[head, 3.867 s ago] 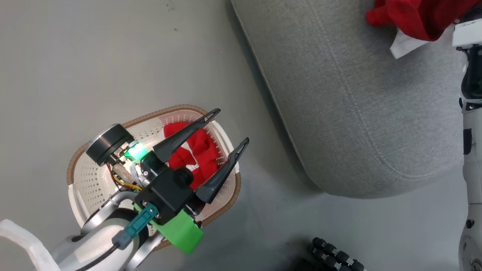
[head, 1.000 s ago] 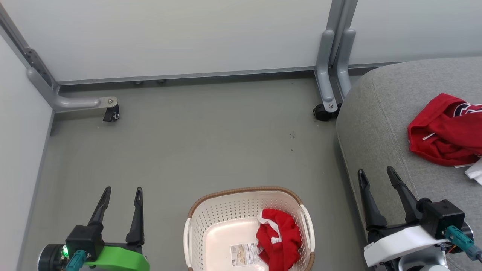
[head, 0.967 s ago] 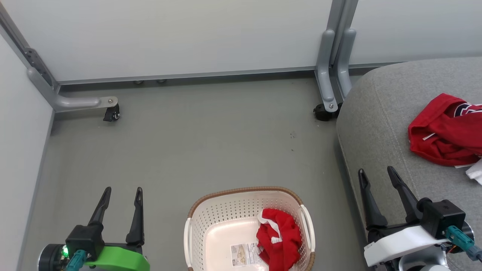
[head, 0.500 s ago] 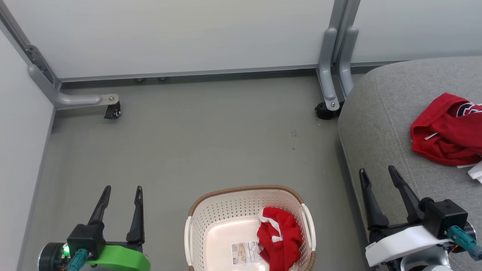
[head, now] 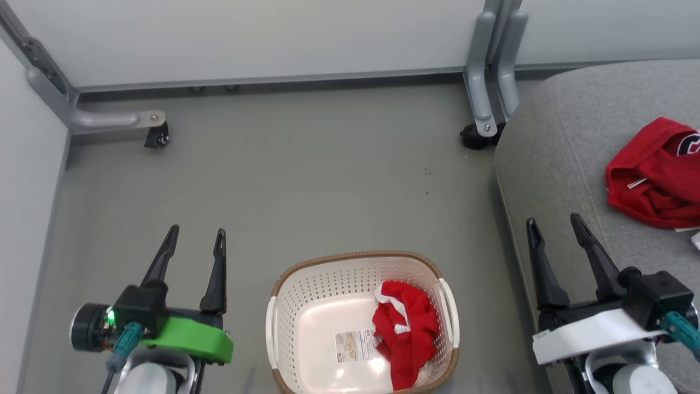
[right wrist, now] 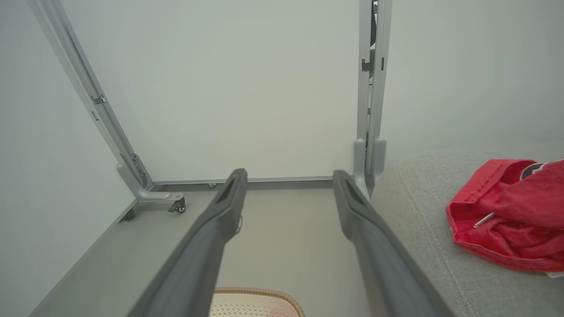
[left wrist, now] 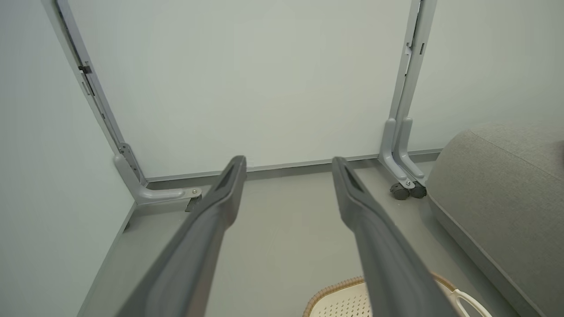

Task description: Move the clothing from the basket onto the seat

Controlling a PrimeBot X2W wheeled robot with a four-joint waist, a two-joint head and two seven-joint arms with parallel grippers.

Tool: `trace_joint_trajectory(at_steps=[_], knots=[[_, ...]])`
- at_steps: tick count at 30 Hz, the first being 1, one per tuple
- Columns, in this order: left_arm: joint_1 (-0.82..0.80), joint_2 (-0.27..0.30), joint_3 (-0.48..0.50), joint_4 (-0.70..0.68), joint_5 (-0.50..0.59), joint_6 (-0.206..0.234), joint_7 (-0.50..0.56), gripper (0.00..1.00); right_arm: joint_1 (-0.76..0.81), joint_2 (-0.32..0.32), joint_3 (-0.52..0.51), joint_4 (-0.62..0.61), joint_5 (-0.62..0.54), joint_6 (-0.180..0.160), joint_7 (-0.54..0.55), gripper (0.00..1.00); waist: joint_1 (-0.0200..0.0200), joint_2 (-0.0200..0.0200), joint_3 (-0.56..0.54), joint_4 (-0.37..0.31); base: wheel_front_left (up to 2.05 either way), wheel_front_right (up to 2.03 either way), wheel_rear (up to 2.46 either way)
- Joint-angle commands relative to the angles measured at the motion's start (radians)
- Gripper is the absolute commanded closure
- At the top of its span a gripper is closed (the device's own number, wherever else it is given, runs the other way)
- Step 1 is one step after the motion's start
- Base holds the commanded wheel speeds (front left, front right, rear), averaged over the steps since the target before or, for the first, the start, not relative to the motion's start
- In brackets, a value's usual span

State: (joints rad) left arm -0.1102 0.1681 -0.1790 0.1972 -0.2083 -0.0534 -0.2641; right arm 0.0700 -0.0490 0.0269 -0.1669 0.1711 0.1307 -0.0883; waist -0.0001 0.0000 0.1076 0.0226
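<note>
- The left gripper has its two dark fingers spread apart with nothing between them, above bare grey floor.
- The laundry basket sits to that gripper's right, between the two grippers and apart from both.
- One red garment lies bunched in the basket's right half, beside a paper label.
- The right gripper is likewise spread and empty, by the left edge of the grey seat.
- The second red garment, which bears a dark emblem, lies on the seat ahead and to the right of that gripper, clear of its fingers.
</note>
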Motion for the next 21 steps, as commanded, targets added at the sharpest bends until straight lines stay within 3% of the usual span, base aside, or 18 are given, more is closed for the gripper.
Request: trace_joint_trajectory(at_steps=[1, 9, 21], knots=[[-0.038, -0.008, -0.012, 0.012, 0.013, -0.012, 0.0, 0.0, -0.03, -0.003, 0.003, -0.011, -0.001, 0.0, -0.01, 0.0, 0.0001, 0.0, 0.083, -0.005, 0.0, 0.0, 0.0], [-0.22, -0.05, -0.138, 0.137, 0.049, -0.061, -0.001, 0.0, -0.152, -0.002, 0.016, -0.055, -0.001, 0.0, -0.044, 0.0, 0.0001, 0.0, 0.281, -0.036, 0.0, 0.0, 0.0], [-0.48, -0.097, -0.415, 0.409, 0.022, -0.078, -0.001, 0.0, -0.305, -0.002, 0.022, -0.122, -0.033, 0.0, -0.076, 0.0, 0.0001, 0.0, 0.546, -0.12, 0.0, 0.0, 0.0]])
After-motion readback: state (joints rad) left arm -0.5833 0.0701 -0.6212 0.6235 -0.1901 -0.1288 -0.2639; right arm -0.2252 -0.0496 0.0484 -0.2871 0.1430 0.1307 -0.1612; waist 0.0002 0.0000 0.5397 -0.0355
